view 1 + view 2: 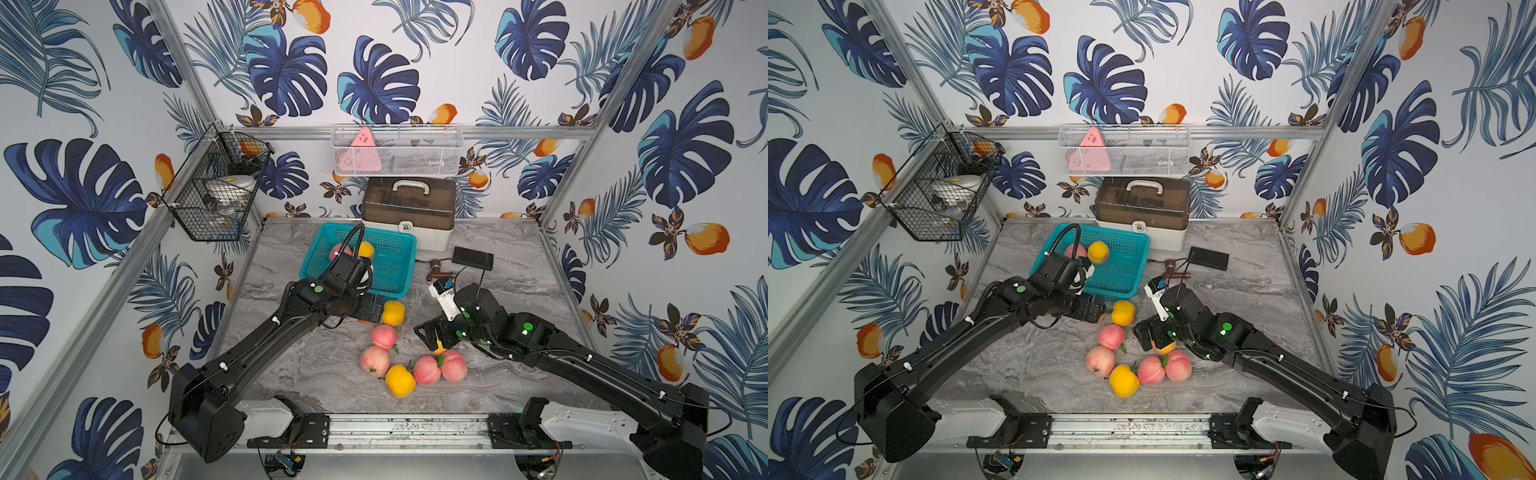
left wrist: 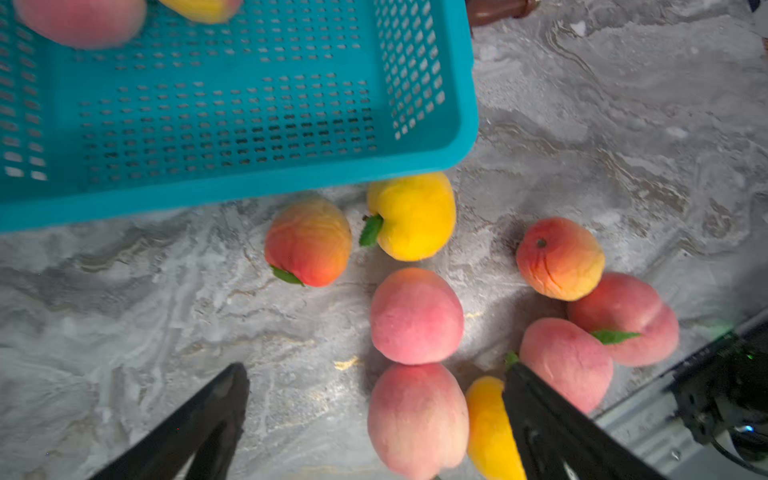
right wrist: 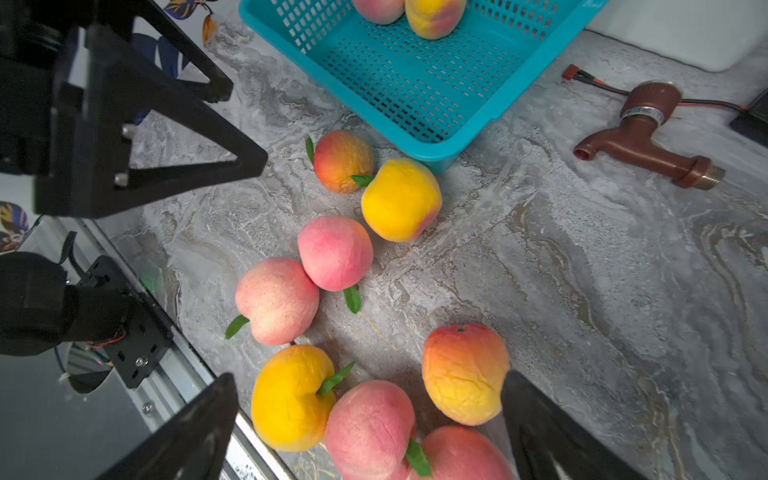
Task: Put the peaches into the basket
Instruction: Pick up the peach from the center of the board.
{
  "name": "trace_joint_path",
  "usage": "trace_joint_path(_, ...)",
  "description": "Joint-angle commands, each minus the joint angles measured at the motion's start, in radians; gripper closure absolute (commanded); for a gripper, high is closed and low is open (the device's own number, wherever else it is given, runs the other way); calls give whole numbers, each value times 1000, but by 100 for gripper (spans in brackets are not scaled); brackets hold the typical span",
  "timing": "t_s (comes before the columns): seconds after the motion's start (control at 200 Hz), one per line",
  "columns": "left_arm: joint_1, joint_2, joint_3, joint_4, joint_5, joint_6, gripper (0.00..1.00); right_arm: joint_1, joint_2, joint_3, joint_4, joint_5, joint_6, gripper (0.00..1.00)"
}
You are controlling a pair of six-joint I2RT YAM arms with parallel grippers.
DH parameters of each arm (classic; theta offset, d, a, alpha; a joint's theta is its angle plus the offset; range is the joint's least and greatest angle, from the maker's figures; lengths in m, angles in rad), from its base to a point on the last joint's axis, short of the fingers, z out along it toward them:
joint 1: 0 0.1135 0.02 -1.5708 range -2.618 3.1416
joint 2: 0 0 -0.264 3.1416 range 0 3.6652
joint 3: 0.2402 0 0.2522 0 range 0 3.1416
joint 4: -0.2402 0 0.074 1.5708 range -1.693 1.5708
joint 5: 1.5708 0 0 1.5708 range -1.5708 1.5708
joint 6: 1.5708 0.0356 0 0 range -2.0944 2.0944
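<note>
Right wrist view: eight peaches point(image 3: 334, 253) lie loose on the grey veined tabletop point(image 3: 602, 291): four pink, two yellow and two orange-red. Two more, one pink and one yellow-orange, sit side by side at one end of the teal basket point(image 3: 428, 150), which makes ten in all. The rest of the basket's floor is bare. Its near corner comes just beside a yellow peach and an orange-red one. The other six bunch closer to the front rail, several of them touching. A wide stretch of bare marble-patterned surface lies between the fruit and the single brown tap point(image 3: 640, 141). The right gripper point(image 3: 369, 378) hangs over the bunch, its jaws spread and empty, with one finger just beside an orange-red peach. The left gripper point(image 3: 243, 124) is likewise spread wide and grasps nothing. The basket is smooth plastic with slotted lattice walls and a flared rim. The peaches are matte and faintly wrinkled, and some carry a small green leaf.
</note>
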Motion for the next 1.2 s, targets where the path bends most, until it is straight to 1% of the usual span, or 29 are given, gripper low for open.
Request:
trace_joint_path(0.0,-21,-42,-56,-2,57,-70,1,22,-30,-26,47,-36,-31,0)
trace_joint_path(0.275,-99,-115,-189,19,72,-189,1,77,-41,-73,81,-108,-97,0)
trace_joint_path(0.42,-143,-141,-236,38,77,-259,1,101,-73,-129,129,-161,-127,0)
trace_joint_path(0.58,-164,-159,-314,100,123,-338,1,109,-97,-176,154,-212,-120,0)
trace_joint_path(0.711,-176,-162,-356,142,129,-379,1,117,-115,-225,200,-256,-109,0)
trace_joint_path(0.951,-203,-147,-399,192,122,-421,1,123,-124,-260,235,-263,-107,0)
trace_joint_path(1.101,-216,-131,-407,183,79,-412,1,124,-130,-270,256,-261,-104,0)
trace_joint_path(1.196,-228,-110,-406,168,31,-401,1,124,-121,-274,262,-266,-103,0)
